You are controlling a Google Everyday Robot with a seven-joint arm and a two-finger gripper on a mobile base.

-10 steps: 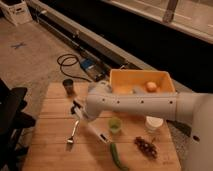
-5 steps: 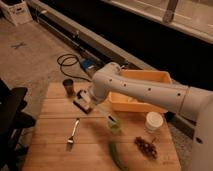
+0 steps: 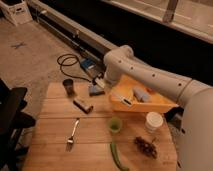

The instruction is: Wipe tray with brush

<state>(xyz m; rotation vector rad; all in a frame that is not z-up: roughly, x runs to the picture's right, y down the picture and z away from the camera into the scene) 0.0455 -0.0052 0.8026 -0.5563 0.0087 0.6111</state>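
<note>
End effector (image 3: 98, 86), closed, sits at the left corner of the tray (image 3: 152, 107); its hold is unclear. Brush (image 3: 123, 98) slants over the tray's left end. Probably light, stiff and slender: grasp the white handle.

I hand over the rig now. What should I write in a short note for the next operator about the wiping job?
The tool is shut, at the left end of the tray. It appears to hold the brush, whose darker end is over the tray.
A blue-grey object also lies in the tray.
Done: brush apparently gripped and brought over the tray.
Left: wipe the tray floor. Whether wiping has begun cannot be told.
</note>
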